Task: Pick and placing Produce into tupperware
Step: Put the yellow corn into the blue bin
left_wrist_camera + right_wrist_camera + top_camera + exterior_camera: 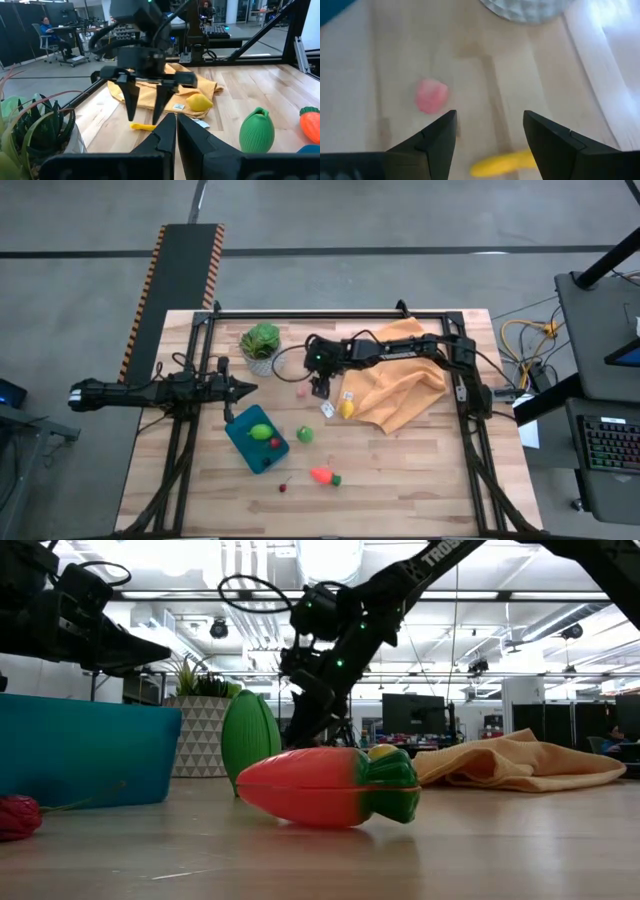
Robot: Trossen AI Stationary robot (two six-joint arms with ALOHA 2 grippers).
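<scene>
The teal tupperware point(250, 450) lies near the table's left, holding a yellow-green piece point(261, 432) and a small red one point(275, 443). On the wood lie a green piece point(304, 434), an orange carrot point(324, 476), a cherry point(284, 486), a lemon point(346, 409) and a pink piece point(302, 392). My right gripper point(489, 135) hangs open, tilted down, above a small yellow piece point(507, 162); the pink piece point(431, 95) lies beside one finger. The left wrist view shows its fingertips point(131, 112) just above that yellow piece point(144, 127). My left gripper point(243, 388) waits shut at the left, above the table.
A leafy plant in a white pot point(261, 345) stands at the back, close to my right gripper. A crumpled orange cloth point(400, 375) covers the back right, under the right arm. A white tag point(327, 409) lies by the lemon. Bare wood runs along the near edge.
</scene>
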